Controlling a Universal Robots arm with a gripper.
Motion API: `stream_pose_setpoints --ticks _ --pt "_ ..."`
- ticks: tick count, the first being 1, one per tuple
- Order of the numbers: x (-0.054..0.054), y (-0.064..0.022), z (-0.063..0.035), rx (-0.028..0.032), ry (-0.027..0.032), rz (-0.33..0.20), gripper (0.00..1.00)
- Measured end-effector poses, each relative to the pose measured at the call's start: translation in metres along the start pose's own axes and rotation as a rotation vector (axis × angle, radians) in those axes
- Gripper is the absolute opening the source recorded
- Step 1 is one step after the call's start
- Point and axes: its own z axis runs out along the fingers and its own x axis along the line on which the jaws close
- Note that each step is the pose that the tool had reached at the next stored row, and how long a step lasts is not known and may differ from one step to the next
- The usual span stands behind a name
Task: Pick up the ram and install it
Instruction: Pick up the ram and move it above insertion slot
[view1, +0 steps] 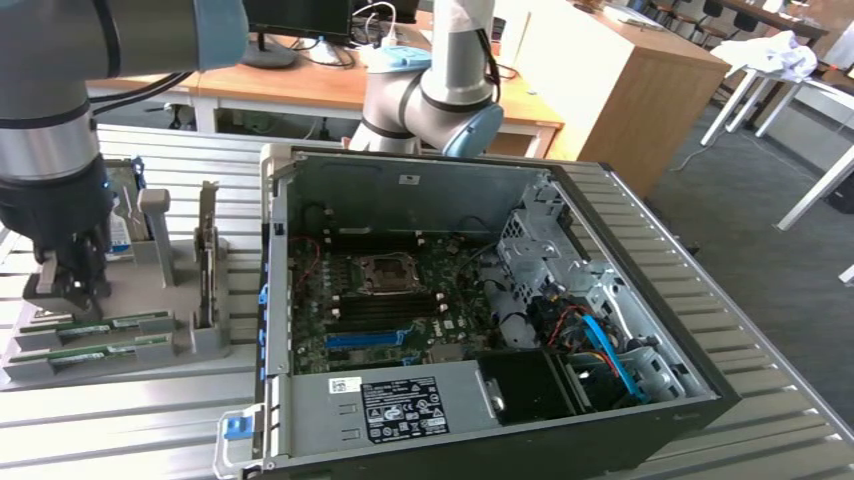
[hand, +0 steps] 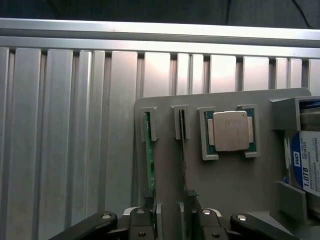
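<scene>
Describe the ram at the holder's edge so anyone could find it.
Beside the open computer case, on the exterior view's left, sits a grey holder. The ram stands on edge in its outermost slot, a slim green strip; the second stick lies nearer the square processor.

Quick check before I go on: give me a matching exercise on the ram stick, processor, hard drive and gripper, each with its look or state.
1 ram stick
2 processor
3 hard drive
4 gripper

A blue-and-white label
B open, over the gray holder
C green, on edge in a slot
D silver top, lying flat

Pairs: 1-C, 2-D, 3-A, 4-B
</scene>
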Motion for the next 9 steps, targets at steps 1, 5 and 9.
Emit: stream_pose_setpoints --ticks 1,5,9 --pt "0.0016 0.0000 0.0001 0.0001 0.0000 0.000 0.37" --pt "0.0072 0.0003 0.0002 0.0000 -0.0001 0.000 0.37" --pt "0.0103 0.0005 0.0003 0.0001 -0.0001 0.000 0.37"
